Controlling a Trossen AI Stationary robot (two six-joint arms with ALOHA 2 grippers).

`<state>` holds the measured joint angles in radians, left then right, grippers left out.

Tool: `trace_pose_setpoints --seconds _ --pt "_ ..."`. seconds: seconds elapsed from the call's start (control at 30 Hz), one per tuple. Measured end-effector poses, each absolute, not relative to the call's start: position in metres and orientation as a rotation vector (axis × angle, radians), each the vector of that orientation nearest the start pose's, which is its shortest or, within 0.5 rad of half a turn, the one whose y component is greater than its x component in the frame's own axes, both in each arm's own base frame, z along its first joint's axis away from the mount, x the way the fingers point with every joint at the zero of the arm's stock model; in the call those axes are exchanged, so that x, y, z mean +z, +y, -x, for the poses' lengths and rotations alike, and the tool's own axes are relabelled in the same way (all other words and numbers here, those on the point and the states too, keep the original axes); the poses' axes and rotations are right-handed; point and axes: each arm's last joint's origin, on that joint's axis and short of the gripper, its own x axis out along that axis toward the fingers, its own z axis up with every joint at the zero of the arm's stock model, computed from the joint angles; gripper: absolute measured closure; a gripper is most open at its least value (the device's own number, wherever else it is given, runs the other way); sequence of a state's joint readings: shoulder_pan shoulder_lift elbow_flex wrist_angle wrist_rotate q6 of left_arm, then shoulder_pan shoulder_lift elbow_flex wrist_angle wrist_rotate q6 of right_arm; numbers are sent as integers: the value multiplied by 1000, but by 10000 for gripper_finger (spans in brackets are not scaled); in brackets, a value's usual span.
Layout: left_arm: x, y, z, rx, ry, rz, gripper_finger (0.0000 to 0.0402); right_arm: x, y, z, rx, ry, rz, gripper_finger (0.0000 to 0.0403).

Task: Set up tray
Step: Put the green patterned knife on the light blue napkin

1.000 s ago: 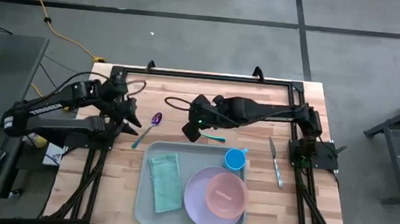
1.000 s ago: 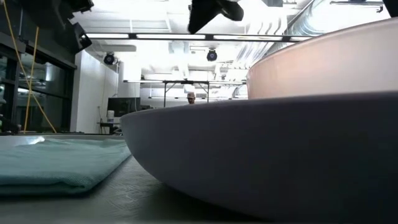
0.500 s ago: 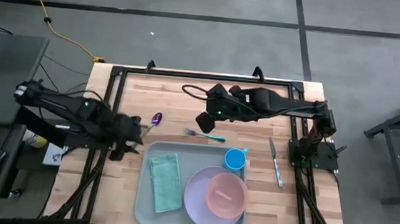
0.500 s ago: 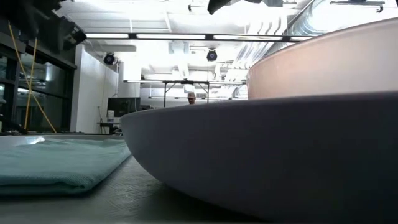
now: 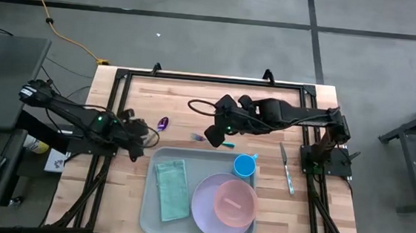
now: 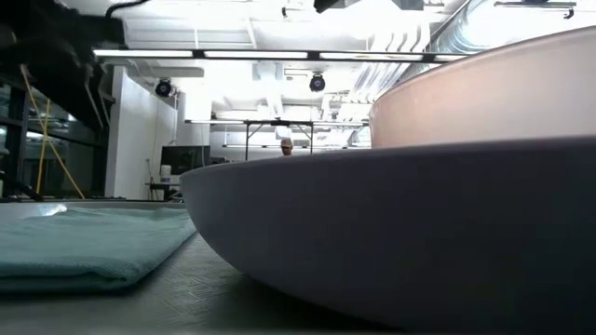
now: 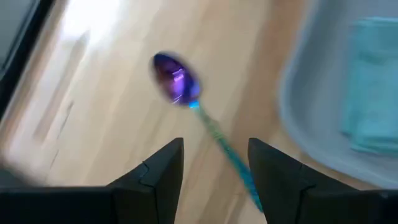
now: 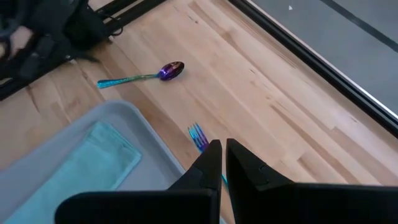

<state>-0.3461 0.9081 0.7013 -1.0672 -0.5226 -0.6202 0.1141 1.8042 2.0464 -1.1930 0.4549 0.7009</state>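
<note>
The grey-blue tray (image 5: pixel 150 209) lies at the table's near middle. On it are a folded teal cloth (image 5: pixel 171 190), a lavender plate (image 5: pixel 205 205) with a pink bowl (image 5: pixel 235 200), and a blue cup (image 5: pixel 244 165). A spoon with a purple bowl (image 5: pixel 163 122) lies flat on the wood left of the tray. My left gripper (image 7: pixel 214 146) hangs open over the spoon's teal handle (image 7: pixel 219 138), a finger on either side, touching nothing. A fork (image 8: pixel 198 135) lies on the wood just beyond the tray. My right gripper (image 8: pixel 217 149) hovers shut above the fork, holding nothing.
A knife (image 5: pixel 286 167) lies on the wood right of the tray. A black frame rail (image 5: pixel 211 79) runs along the table's far edge. Bare wood (image 5: pixel 187 100) stretches between the rail and the cutlery. In the low view the plate (image 6: pixel 372 242) and the cloth (image 6: pixel 84 242) fill the foreground.
My left gripper has barely moved sideways, turning and sinking until it is over the spoon's handle. My right gripper has risen off the fork and shifted a little to the right, staying shut. The fork and spoon have stayed where they were.
</note>
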Motion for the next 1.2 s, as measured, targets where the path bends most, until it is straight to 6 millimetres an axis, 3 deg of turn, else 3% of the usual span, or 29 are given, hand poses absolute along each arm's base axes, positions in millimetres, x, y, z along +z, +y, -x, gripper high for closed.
trace_pose_setpoints --seconds 0.13,0.4,0.57,0.67,0.83,1.1,1.2 --pt "218 -24 -136 600 1077 123 190 401 31 -358 -623 746 -372 403" --pt "200 -5 -151 633 1115 263 190 400 33 -355 -666 748 -365 403" --pt "200 2 -155 600 1115 254 190 388 28 -329 -895 914 -399 403" --pt "202 5 -158 571 1091 228 190 389 26 -320 -935 907 -383 403" --pt "204 3 -165 463 1058 168 190 391 20 -273 -979 887 -466 403" --pt "207 2 -172 345 1015 75 190 333 24 -183 -1098 952 -824 403" --pt "207 1 -172 310 1021 62 190 311 30 -165 -1132 1013 -961 403"
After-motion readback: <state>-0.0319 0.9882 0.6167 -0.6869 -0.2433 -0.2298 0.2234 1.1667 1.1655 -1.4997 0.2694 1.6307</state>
